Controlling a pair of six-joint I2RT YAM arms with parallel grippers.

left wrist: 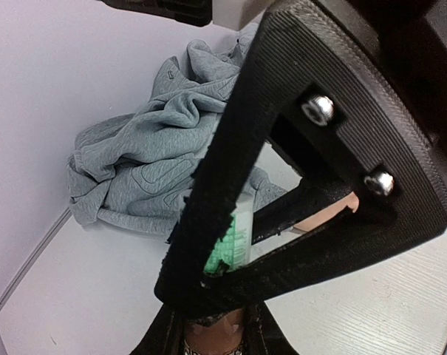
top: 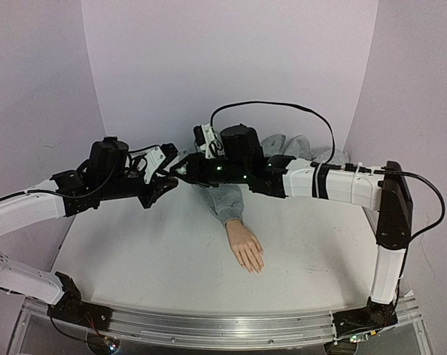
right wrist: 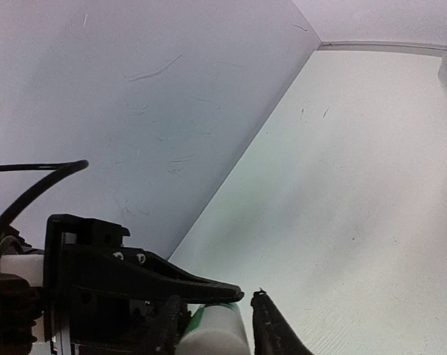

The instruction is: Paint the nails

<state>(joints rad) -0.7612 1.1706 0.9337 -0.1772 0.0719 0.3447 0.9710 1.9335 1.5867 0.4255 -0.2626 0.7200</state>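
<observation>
The flesh-coloured mannequin hand (top: 245,246) lies flat on the matt white table (top: 134,251). The nails (top: 257,270) are tiny pale glossy tips at its fingers' ends, and a soft grey knit sleeve (top: 224,201) covers its wrist. Beyond that wrist and to its left, the left gripper (top: 169,183) is clamped tight on a small whitish bottle (right wrist: 217,333), a smooth cylinder with a green label, while the right gripper (top: 180,170) has its ribbed black plastic fingers pressed against the bottle's sides.
</observation>
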